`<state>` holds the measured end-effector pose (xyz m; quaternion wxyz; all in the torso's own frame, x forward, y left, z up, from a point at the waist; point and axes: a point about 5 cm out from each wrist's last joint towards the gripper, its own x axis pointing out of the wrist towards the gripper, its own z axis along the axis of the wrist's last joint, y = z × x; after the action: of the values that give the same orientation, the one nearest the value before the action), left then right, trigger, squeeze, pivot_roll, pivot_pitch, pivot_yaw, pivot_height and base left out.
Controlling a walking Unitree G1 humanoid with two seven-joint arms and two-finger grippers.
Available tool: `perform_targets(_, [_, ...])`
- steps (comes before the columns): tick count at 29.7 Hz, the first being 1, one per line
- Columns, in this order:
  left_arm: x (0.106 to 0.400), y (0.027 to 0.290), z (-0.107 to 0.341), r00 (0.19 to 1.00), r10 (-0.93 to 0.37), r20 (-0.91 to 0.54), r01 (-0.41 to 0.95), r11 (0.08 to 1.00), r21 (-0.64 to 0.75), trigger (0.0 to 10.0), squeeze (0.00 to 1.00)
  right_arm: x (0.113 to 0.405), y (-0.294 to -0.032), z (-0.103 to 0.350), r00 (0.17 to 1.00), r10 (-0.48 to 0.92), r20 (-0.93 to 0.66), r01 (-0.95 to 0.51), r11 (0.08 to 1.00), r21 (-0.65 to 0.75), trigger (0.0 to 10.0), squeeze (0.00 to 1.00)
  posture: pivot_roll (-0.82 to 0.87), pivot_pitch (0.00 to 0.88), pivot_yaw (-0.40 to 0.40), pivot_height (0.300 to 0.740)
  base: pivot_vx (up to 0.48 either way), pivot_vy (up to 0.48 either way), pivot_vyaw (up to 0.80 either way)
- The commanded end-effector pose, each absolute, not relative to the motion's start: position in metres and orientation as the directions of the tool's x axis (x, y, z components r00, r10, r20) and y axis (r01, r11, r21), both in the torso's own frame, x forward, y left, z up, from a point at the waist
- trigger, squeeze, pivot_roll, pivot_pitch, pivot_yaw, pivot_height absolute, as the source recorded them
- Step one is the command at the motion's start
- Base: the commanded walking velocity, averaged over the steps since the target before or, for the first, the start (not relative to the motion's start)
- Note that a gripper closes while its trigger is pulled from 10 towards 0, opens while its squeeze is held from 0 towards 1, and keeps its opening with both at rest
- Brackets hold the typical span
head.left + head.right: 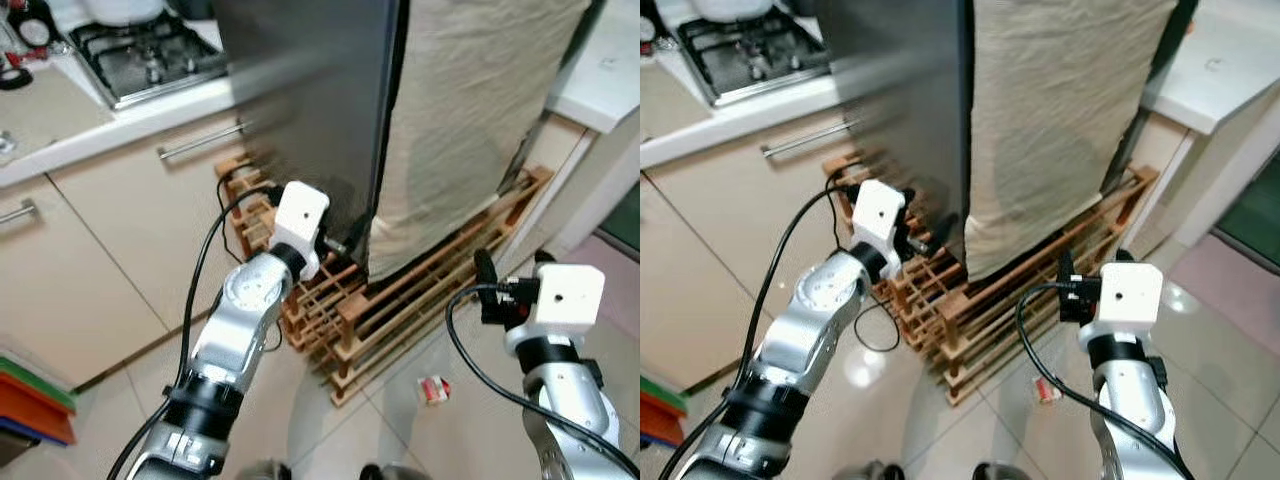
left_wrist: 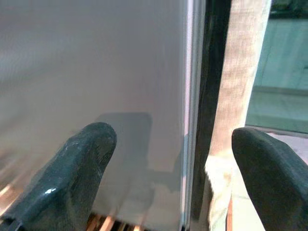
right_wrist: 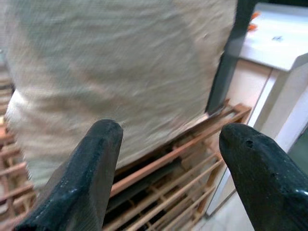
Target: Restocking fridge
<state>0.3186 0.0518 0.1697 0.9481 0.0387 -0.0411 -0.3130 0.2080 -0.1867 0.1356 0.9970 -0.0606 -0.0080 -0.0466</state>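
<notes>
Fridge (image 1: 310,110) edge between left hand (image 2: 173,159) fingers

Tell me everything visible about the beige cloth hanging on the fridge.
The beige cloth is a large sheet of coarse, linen-like woven fabric, creased and plain. It hangs down the fridge's side, just right of the dark grey door, its top out of frame. Its lower edge ends above the wooden slatted rack on the floor, partly overhanging it. The left gripper is open at the door edge beside it; the right gripper is open, facing the cloth without touching.
</notes>
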Motion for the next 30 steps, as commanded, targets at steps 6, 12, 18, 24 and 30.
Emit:
perform_targets(6, [0.321, 0.024, 0.180, 0.731, -0.680, 0.054, 0.675, 0.732, 0.086, 10.0, 0.00, 0.209, -0.185, 0.129, 0.996, -0.084, 0.013, 0.085, 0.990, -0.115, 10.0, 0.01, -0.03, 0.109, 0.050, 0.740, 0.000, 0.000, 0.00])
perform_targets(12, [0.322, 0.009, 0.189, 0.700, -0.711, 0.068, 0.709, 0.703, 0.054, 10.0, 0.00, 0.209, -0.185, 0.125, 0.995, -0.094, 0.016, 0.095, 0.990, -0.108, 10.0, 0.00, -0.03, 0.090, 0.053, 0.740, 0.000, 0.000, 0.00])
perform_targets(18, [0.318, 0.004, 0.207, 0.661, -0.743, 0.103, 0.745, 0.667, 0.025, 10.0, 0.00, 0.212, -0.186, 0.123, 0.996, -0.087, 0.016, 0.089, 0.990, -0.112, 10.0, 0.00, -0.02, 0.084, 0.049, 0.740, 0.000, 0.000, 0.00])
perform_targets(24, [0.315, 0.003, 0.214, 0.653, -0.748, 0.118, 0.752, 0.659, 0.018, 10.0, 0.00, 0.216, -0.185, 0.120, 0.997, -0.082, 0.010, 0.083, 0.990, -0.113, 10.0, 0.00, 0.00, 0.082, 0.048, 0.740, 0.000, 0.000, 0.00])
perform_targets(30, [0.316, -0.006, 0.209, 0.652, -0.751, 0.104, 0.754, 0.657, 0.018, 10.0, 0.00, 0.218, -0.183, 0.119, 0.997, -0.078, 0.014, 0.079, 0.991, -0.107, 10.0, 0.00, 0.00, 0.084, 0.050, 0.740, 0.000, 0.000, 0.00])
